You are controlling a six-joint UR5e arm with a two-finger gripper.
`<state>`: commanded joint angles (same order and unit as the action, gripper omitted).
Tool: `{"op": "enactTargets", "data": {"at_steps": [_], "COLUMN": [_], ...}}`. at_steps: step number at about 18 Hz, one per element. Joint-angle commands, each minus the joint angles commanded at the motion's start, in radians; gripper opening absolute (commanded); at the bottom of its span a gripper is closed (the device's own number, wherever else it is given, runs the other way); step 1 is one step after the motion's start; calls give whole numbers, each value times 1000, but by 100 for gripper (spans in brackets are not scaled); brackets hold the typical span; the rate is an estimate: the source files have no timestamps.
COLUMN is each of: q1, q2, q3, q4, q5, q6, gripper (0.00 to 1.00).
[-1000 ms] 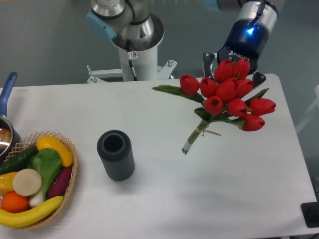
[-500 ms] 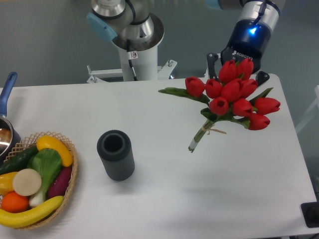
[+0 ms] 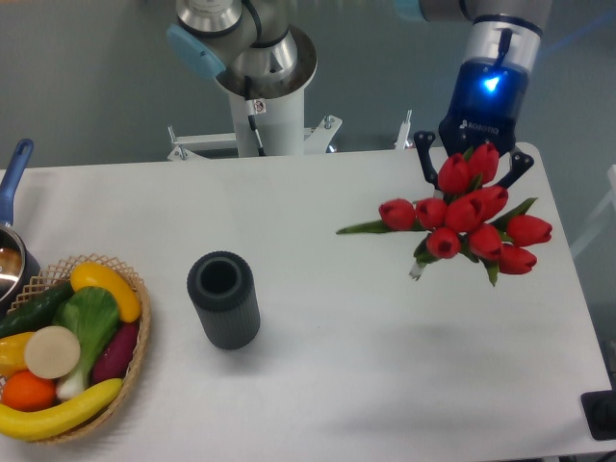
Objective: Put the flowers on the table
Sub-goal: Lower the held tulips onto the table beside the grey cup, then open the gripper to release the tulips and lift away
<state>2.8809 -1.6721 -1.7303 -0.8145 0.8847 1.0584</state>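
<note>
The flowers (image 3: 471, 220), a bunch of red tulips with green leaves and stems, hang in the air above the right side of the white table (image 3: 346, 385). My gripper (image 3: 470, 169) stands over the top of the bunch, a black finger (image 3: 423, 157) on each side, shut on the flowers. The stems are foreshortened and their cut end points down toward the table. One long leaf sticks out to the left.
A dark grey cylindrical vase (image 3: 223, 299) stands upright left of centre. A wicker basket (image 3: 143, 333) with vegetables and fruit sits at the front left. A pot with a blue handle (image 3: 12, 183) is at the left edge. The arm's base (image 3: 259, 91) stands behind the table.
My gripper has moved to the right with the flowers. The bunch has swung, so its stems look shorter and its cut end has moved right.
</note>
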Motion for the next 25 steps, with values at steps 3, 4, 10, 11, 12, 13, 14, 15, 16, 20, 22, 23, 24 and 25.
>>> {"op": "enactTargets", "data": {"at_steps": [3,4,10,11,12,13,14,15,16,20,22,23,24,25], "q1": [-64,-87,-199,-222,-251,-281,-307,-327,-339,-360,-376,-376,-377,-377], "q2": [-3,-9,-89,-109,-136,-164,-193,-219,-244,-334,-373,-385,-396,-405], "q3": [-5,-6,-6,-5,3,8,15,20,26,60,81,87,97,103], "q4": [-5,-5,-21,-21,-25,-32,-41,-41,-40,-31,-29,-29,-29,-28], "q5": [173,228,465,518,581,646,713,759,779,777,778,778,778,778], "q6": [37,49,80,87,100,106,109,109,109,109,106,104,103,103], "gripper": [29,29,29,29,29,29,29,29,29,29,36,41,42,48]}}
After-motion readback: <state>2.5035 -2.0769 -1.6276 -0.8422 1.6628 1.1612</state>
